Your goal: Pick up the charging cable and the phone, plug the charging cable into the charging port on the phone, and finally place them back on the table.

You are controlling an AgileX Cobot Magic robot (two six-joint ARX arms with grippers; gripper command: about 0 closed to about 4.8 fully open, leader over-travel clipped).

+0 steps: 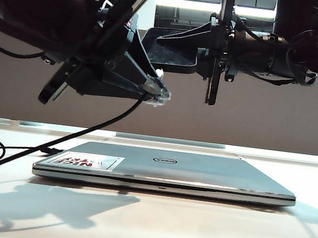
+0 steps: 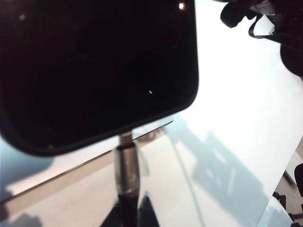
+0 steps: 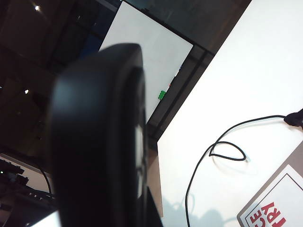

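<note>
Robot lab bench set up like an office desk

A wide white table (image 1: 146, 222) is carrying a closed silver Dell laptop (image 1: 167, 172) with a red-lettered sticker (image 1: 87, 161), while a brown-grey fabric divider panel (image 1: 275, 116) is closing off the back as in an office cubicle; two black robot arms are hanging over the desk, and ceiling strip lighting is glowing beyond the panel.

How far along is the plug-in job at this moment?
Done: both items are off the table. The left gripper is shut on the charging cable; the right gripper is shut on the phone, above the laptop. In hand: the plug meets the phone's end edge; whether it is seated is unclear. Left: making sure the plug is fully in.
</note>
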